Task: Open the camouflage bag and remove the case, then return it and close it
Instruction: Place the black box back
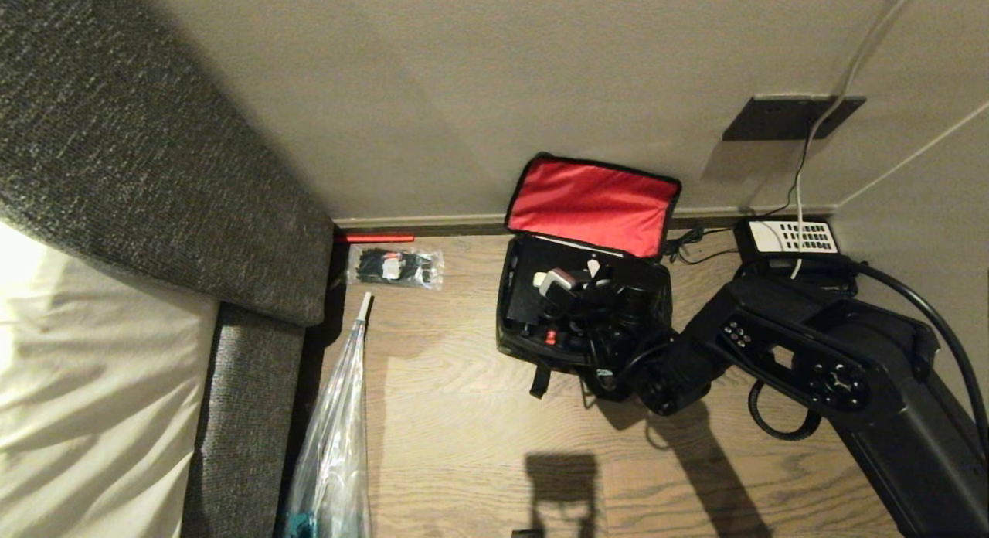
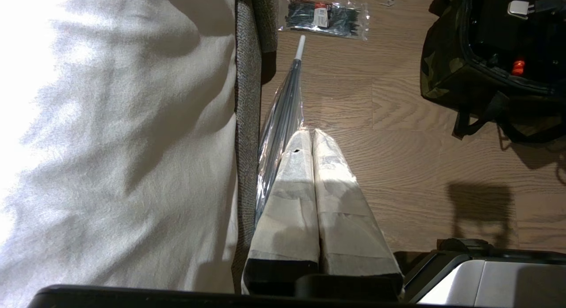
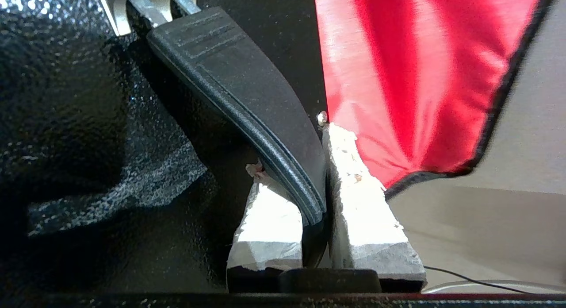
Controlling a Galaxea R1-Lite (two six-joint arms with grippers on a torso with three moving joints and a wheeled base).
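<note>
The camouflage bag [image 1: 541,345] stands open on the wooden floor [image 1: 463,414] by the wall, its red lid [image 1: 591,204] propped upright. Inside sits the case [image 1: 533,298]. The right end effector [image 3: 315,202] pinches the case's handle [image 3: 247,95]. The left end effector [image 2: 311,142] hangs pressed together beside the bed [image 2: 110,144].

- Head view looks steeply down at the wood floor [image 1: 463,445] and wall, from well above.
- Left wrist view faces along the floor beside the bed [image 2: 110,144]; the camouflage bag [image 2: 446,73] sits upper right, shared with the head view.
- Right wrist view sits very close inside the bag, red lid lining [image 3: 420,78] filling upper right.
</note>
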